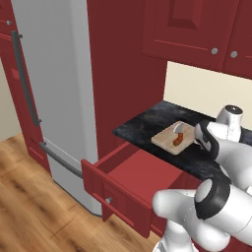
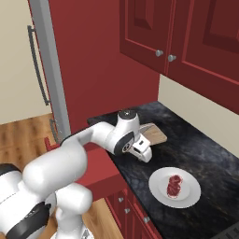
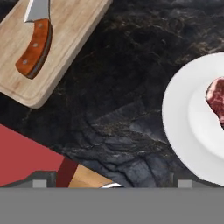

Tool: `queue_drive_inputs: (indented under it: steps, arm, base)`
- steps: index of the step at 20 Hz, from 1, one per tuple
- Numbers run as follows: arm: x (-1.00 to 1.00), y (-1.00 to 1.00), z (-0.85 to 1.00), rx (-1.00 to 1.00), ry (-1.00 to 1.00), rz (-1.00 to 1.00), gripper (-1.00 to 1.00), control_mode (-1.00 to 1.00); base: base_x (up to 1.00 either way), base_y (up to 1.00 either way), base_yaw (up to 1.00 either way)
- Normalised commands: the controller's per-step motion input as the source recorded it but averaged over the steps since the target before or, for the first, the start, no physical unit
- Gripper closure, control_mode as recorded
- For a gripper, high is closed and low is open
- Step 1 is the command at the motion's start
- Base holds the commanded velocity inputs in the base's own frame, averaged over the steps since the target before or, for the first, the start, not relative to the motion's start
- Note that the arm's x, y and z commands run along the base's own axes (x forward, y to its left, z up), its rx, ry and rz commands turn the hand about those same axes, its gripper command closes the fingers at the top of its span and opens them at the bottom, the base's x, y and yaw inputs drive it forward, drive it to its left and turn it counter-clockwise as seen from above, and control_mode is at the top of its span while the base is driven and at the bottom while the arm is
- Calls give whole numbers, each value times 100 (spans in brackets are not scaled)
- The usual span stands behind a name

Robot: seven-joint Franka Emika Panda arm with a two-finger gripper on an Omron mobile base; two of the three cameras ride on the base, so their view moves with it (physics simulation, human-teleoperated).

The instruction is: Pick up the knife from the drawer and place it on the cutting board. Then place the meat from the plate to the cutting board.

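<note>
Drawer point(image 1: 129, 173): pulled open at lower centre of the left base view, red floor bare.
Gripper point(image 2: 141, 152): centre of the right base view, over the dark counter point(image 2: 196, 140), jaws wide, holding nothing; probably bound for the meat.
Plate point(image 2: 158, 189): lower right, meat point(image 2: 174, 185) on it, awaiting transfer.
Cutting board point(image 3: 65, 30): upper left of the hand view, knife point(image 3: 35, 46) lying on it, first step apparently done.
</note>
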Motion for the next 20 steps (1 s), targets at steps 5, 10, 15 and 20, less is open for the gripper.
queue_drive_inputs:
  steps: [5, 10, 15, 20]
  arm:
    - [-21, -40, 2, -4, 21, 12, -100, -100]
    - [-19, -47, 0, -2, 13, 10, -100, -100]
    - [-15, -38, 0, 0, 2, 6, -100, -100]
    - [-7, -25, 0, 0, 0, 4, -100, -100]
  base:
    - [0, 0, 0]
    - [0, 0, 0]
    - [0, 0, 0]
    - [0, 0, 0]
